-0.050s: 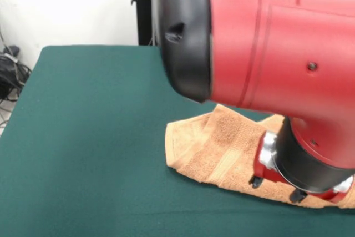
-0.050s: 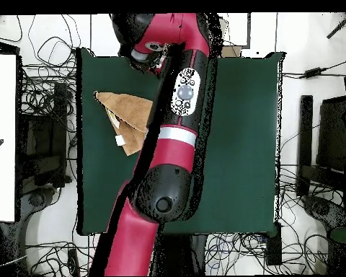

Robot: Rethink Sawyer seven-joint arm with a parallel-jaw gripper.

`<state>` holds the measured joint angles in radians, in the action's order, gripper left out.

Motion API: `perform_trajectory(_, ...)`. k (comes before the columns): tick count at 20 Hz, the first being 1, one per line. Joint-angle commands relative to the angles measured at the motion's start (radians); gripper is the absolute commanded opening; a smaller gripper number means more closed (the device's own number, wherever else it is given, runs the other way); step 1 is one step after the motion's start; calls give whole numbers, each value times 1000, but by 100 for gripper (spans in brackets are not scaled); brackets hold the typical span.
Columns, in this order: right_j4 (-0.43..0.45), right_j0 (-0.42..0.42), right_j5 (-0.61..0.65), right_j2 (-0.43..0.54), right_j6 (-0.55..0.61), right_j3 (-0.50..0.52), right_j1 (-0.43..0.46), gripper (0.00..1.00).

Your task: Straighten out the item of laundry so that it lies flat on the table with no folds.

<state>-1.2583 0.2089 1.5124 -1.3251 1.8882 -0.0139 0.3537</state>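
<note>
No legible text, brand, number or sign was found in either view. The small white tag [image 2: 120, 141] on the towel [image 2: 129, 114] edge showed no readable print. Panel markings on the arm [image 2: 184, 92] were too small to read.

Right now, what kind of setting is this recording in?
Most likely a robotics lab: a red arm works over a green-topped table holding a folded towel, with tangled cables on the floor around it.
</note>
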Motion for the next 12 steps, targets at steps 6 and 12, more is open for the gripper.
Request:
perform_trajectory(6,-285,21,-53,-435,254,39,57,100)
perform_trajectory(12,-360,28,-70,-495,263,51,76,100)
